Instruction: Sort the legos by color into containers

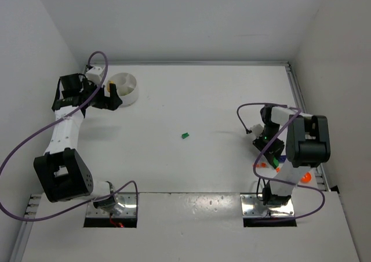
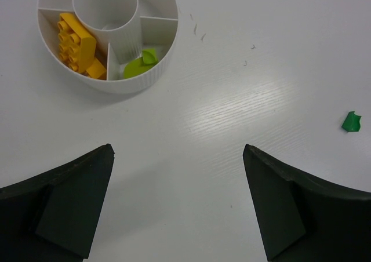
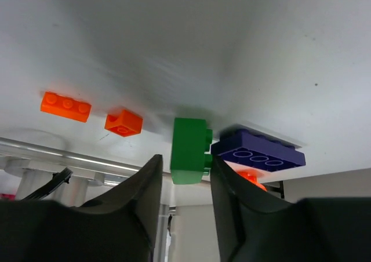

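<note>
Blue brick touching gripped green brick; orange bricks beside.

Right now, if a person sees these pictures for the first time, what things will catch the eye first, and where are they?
Probably the green brick between the fingers of the right tool, with a blue brick touching it and two orange bricks to its left. Next, the white divided dish ahead of the open left tool, holding yellow bricks in one section and a light green piece in the next. A small green piece lies alone mid-table.
</note>
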You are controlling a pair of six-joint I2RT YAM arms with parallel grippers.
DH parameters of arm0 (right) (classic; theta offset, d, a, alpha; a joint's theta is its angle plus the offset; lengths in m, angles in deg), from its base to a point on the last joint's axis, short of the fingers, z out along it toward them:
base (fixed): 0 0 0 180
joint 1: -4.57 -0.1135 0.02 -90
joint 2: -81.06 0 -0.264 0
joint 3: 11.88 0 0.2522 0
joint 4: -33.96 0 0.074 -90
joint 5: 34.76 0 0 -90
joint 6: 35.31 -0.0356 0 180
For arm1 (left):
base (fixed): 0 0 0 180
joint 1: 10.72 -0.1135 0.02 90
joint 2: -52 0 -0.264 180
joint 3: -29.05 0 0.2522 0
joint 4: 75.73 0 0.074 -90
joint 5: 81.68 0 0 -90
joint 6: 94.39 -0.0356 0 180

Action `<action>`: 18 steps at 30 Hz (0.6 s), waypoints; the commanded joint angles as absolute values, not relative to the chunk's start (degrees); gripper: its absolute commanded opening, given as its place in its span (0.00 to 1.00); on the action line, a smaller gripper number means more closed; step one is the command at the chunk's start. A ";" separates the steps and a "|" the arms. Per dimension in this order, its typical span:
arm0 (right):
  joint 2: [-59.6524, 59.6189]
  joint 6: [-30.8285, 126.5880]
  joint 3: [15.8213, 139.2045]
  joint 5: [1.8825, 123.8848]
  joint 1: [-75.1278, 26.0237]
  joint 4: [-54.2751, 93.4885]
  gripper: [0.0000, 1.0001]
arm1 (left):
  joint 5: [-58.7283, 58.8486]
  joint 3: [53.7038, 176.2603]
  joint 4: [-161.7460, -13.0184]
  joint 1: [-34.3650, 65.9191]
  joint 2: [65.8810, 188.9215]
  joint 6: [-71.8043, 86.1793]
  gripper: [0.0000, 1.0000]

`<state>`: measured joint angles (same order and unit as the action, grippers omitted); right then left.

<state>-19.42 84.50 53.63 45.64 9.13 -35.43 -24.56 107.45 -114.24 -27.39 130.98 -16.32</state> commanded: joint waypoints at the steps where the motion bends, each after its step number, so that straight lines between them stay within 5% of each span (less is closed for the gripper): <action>1: -20.01 84.93 53.56 47.51 9.41 -34.55 0.37 | -26.22 108.47 -112.60 -28.12 131.10 -15.91 1.00; 6: -20.01 84.93 56.27 50.75 9.41 -35.87 0.08 | -26.92 106.63 -112.60 -28.65 128.38 -15.38 1.00; 15: -21.15 82.04 84.47 75.49 6.08 -53.00 0.05 | -43.17 97.75 -110.76 -29.79 122.66 -7.56 1.00; 18: -23.34 77.30 93.27 86.39 4.14 -55.64 0.04 | -59.90 96.08 -110.76 -29.79 121.35 -9.30 1.00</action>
